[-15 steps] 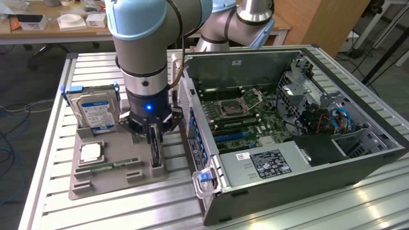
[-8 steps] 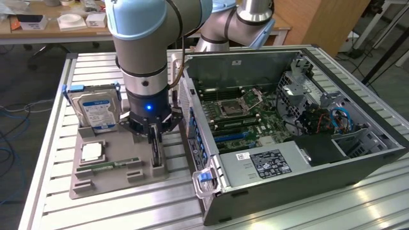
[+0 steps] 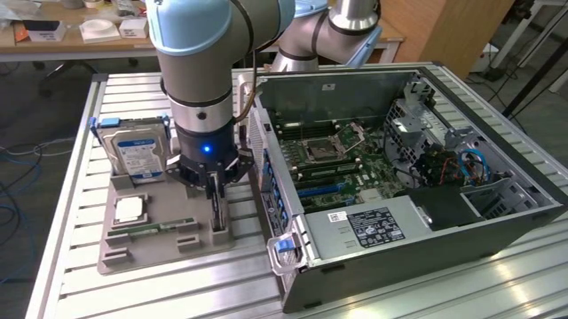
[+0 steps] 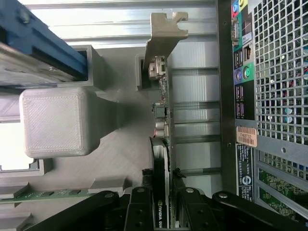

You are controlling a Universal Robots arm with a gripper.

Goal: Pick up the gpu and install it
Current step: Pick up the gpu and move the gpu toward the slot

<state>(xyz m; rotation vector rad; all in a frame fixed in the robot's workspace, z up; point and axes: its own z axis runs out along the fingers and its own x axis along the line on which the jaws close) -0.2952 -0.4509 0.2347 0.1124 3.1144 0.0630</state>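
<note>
The gpu [image 4: 165, 118] — thin green board, silver bracket [image 4: 161, 43] — stands edgewise inside the pincer [image 4: 162, 175], grip unclear.

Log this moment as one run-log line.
phase: pick | claw: astride gpu | gpu: on edge in grey holder, not yet in open computer case | hard drive: in same holder

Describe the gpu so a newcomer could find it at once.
Beside the open case lies a grey tray. The gpu stands on edge along the tray side nearest the case, under the end effector; unlike the hard drive, it is thin, green, with a silver bracket.
</note>
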